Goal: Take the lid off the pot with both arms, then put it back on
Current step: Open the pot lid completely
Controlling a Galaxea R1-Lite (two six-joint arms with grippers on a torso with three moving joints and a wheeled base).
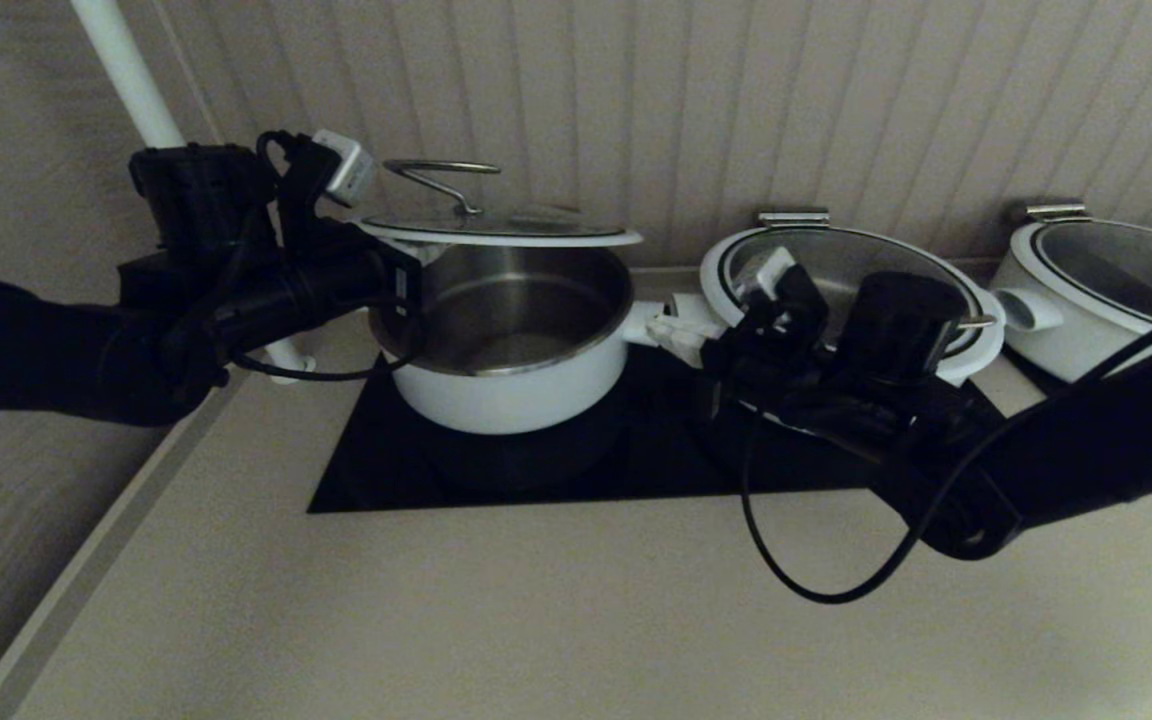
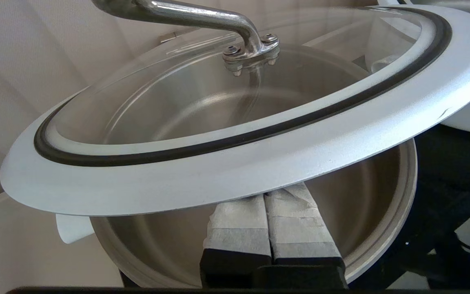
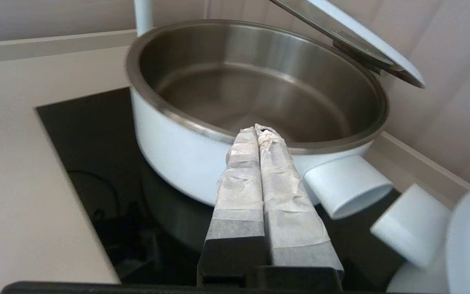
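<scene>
On a black cooktop (image 1: 636, 450) set into a pale counter (image 1: 436, 620), the pot (image 1: 511, 345) stands uncovered, a round white vessel with straight sides, a brushed steel inside and a short white stub handle pointing toward the right arm. Above it, the lid (image 1: 501, 228) rests at its far edge on the pot's back rim, tilted in the left wrist view: clear glass, a broad matte white rim, a black ring and a curved steel loop handle bolted at the centre. The left gripper (image 2: 268, 212) reaches under the lid's rim from the pot's left side, its two taped, grey-wrapped fingers pressed together with no gap, their tips hidden beneath the white rim. The right gripper (image 3: 258, 132) sits low at the pot's right side, its fingers also closed flat against each other, tips at the pot's steel rim, gripping nothing. Further right stand a wider lidded white pot (image 1: 851, 290) and a third white pot (image 1: 1101, 285), before a ribbed pale wall (image 1: 836, 100).
</scene>
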